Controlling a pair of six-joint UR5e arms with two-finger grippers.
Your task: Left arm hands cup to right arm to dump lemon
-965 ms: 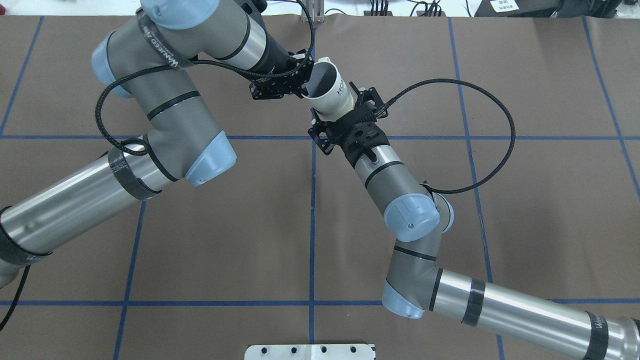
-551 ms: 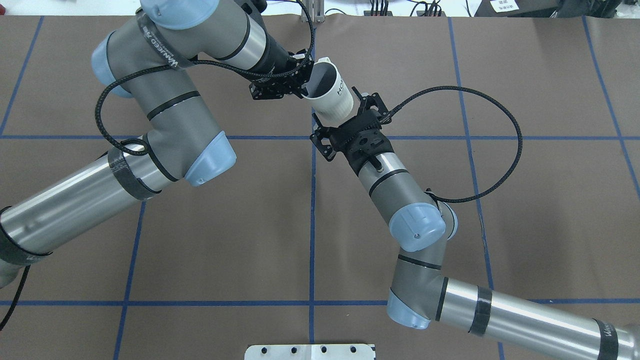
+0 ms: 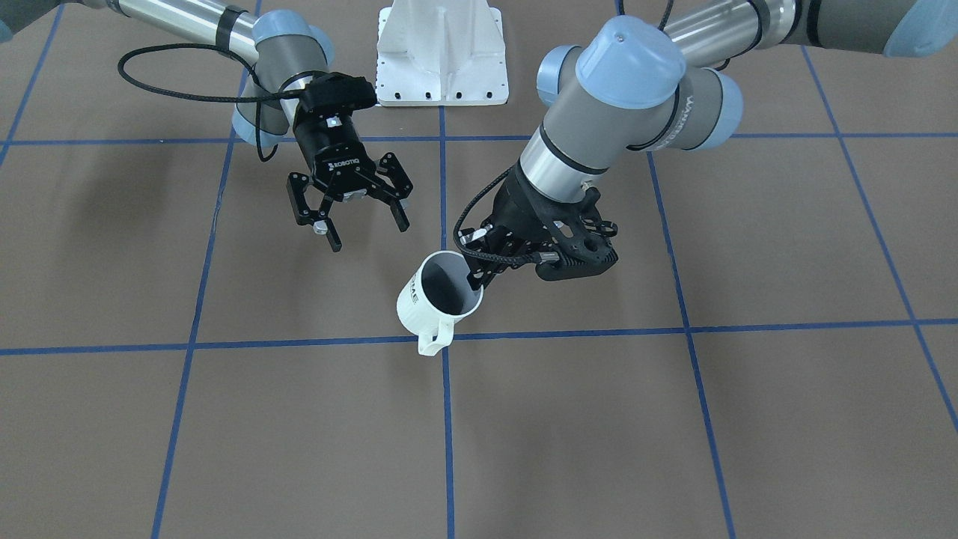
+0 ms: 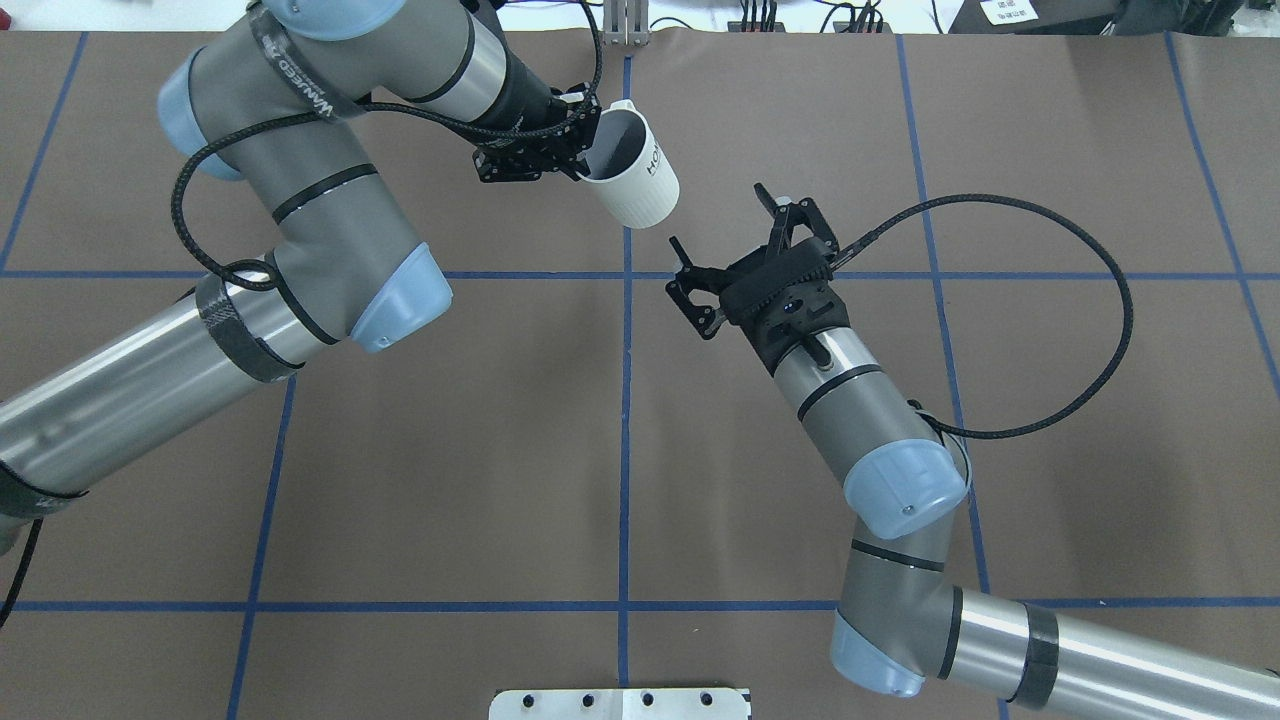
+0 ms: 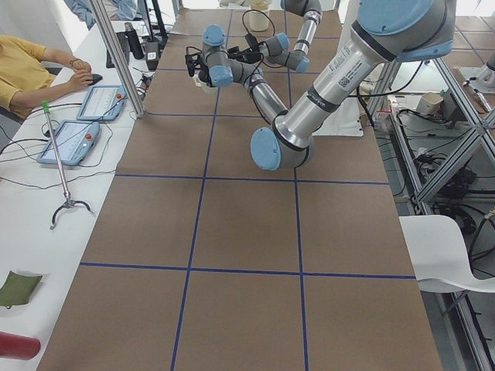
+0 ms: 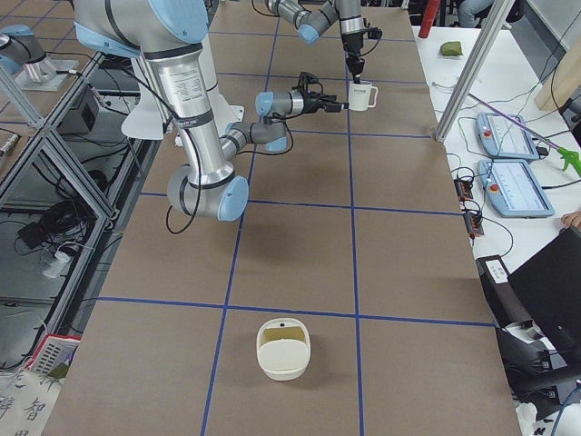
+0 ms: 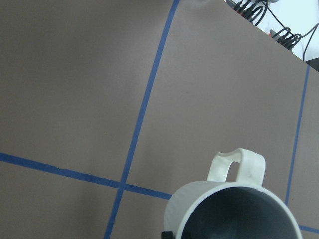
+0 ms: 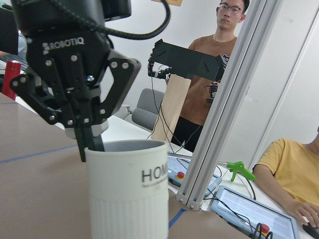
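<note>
cup: I see it (image 4: 630, 170) held off the desk (image 4: 450, 450) near the far edge, about mid-width, slightly tilted, handle pointing to the far side.
left pincer: mine (image 4: 577, 150) is pinching the cup's rim, one finger inside the wall and one outside, as the right wrist view shows.
right pincer: spread wide (image 4: 745, 248), empty, aimed at the cup but apart from it, nearer the desk's middle.
step: I judge the hand-over is already made, from right to left; the cup hangs from the left arm (image 4: 300, 190) alone.
next move: I'd keep backing the right arm (image 4: 850, 390) away while the left carries the cup on.
bowl: a cream bowl (image 6: 283, 348) sits near the desk's right-hand end, well apart from both arms; I guess it is the dump target.
lemon: I can't find it; the cup's inside reads as dark grey, its bottom cut off in the left wrist view.
hard to see: in the left side view the cup is tiny and mostly masked by arm joints.
</note>
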